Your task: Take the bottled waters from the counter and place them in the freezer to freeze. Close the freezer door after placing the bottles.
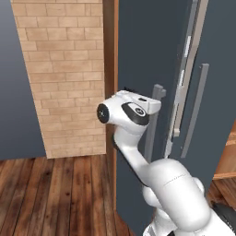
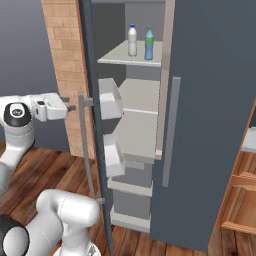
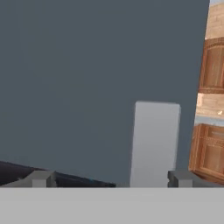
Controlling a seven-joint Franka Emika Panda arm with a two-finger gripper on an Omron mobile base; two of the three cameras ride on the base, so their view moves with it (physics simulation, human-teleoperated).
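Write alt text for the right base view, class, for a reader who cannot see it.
The freezer door stands open, with two bottled waters upright side by side on the top shelf. The white arm's open gripper sits at the door's outer face, beside the long bar handle.

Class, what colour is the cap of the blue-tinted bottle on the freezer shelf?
Green, best seen in the right base view: blue-tinted bottle.

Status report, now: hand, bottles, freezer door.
Hand open, empty, at the bar handle. Both bottled waters upright on the top freezer shelf. Freezer door open. Nothing blocking.
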